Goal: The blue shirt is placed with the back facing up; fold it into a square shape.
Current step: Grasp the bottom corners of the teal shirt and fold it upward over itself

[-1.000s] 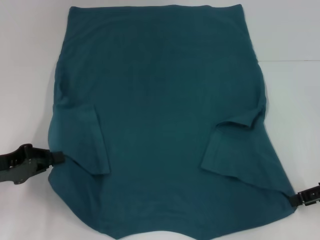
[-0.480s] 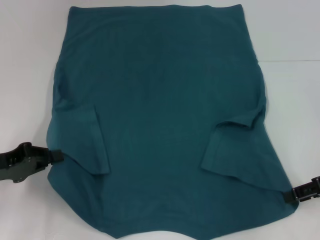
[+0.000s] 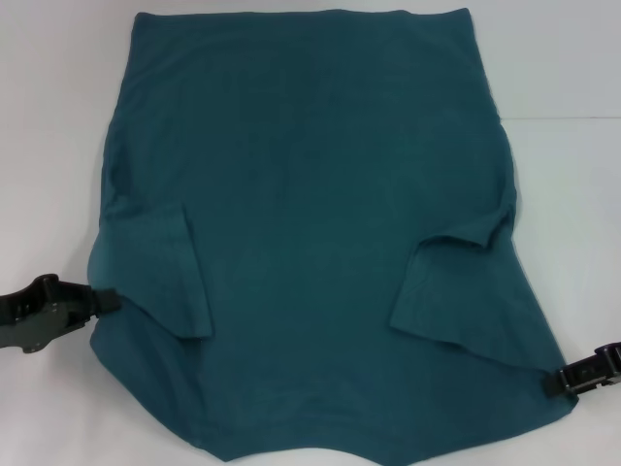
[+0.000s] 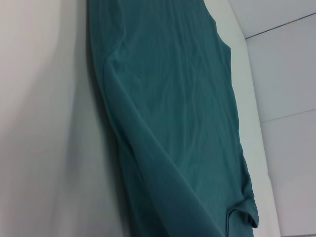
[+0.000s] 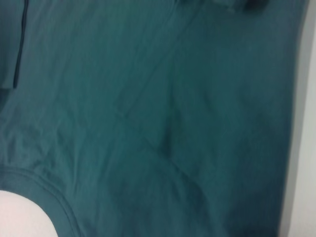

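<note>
Both sleeves of the blue shirt (image 3: 310, 223) lay folded inward over its plain back, the garment spread flat across the white bench (image 3: 563, 68) with its neckline toward the robot. At the near left edge the left tool (image 3: 109, 301) met the fabric, and at the near right corner the right tool (image 3: 553, 382) touched the cloth. The left tool's fingers were clamped on the fabric, but whether the right tool's fingers were apart or clamped on the fabric could not be told from the head view or either wrist view.
</note>
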Robot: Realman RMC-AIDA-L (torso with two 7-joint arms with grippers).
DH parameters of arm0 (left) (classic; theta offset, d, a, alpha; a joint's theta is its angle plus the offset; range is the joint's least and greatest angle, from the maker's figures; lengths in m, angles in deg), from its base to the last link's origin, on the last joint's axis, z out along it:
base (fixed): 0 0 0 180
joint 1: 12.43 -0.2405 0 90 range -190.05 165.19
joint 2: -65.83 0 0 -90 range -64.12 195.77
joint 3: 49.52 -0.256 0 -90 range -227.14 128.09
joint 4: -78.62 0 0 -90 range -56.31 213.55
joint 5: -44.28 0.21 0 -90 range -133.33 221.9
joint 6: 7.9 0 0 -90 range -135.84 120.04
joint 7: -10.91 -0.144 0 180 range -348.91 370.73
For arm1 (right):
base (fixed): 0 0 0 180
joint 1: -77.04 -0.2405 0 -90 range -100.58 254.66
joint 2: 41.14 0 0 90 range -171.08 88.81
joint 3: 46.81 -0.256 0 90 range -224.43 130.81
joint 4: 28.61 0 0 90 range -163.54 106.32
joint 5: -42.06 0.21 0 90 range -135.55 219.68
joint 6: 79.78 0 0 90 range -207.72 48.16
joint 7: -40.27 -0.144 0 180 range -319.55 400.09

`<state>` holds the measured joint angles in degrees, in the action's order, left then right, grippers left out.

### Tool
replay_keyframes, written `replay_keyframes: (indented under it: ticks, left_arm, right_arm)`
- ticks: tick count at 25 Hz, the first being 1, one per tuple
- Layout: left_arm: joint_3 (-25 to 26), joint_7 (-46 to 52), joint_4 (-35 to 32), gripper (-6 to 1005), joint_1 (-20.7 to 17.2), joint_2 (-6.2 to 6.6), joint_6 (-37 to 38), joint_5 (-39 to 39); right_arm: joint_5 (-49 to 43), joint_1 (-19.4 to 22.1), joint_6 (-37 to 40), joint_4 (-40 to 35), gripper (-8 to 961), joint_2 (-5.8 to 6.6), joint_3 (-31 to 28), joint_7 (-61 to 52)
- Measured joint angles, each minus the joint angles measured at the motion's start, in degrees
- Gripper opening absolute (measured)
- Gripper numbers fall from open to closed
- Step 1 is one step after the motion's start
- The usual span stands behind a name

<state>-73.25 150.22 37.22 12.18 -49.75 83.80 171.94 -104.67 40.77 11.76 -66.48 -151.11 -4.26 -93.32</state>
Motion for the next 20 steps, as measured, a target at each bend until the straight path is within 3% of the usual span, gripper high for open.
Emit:
replay_keyframes:
  ticks: [13,20]
  left_arm:
    - [0.09,0.0,0.03,24,0.0,0.0,-0.3,-0.21]
    - [0.09,0.0,0.15,24,0.0,0.05,-0.57,-0.34]
  right_arm:
    - [-0.06,-2.31,0.0,-0.01,599,-1.83,0.98,-0.18]
    - [-0.05,-2.87,0.68,-0.11,588,-1.96,1.25,-0.4]
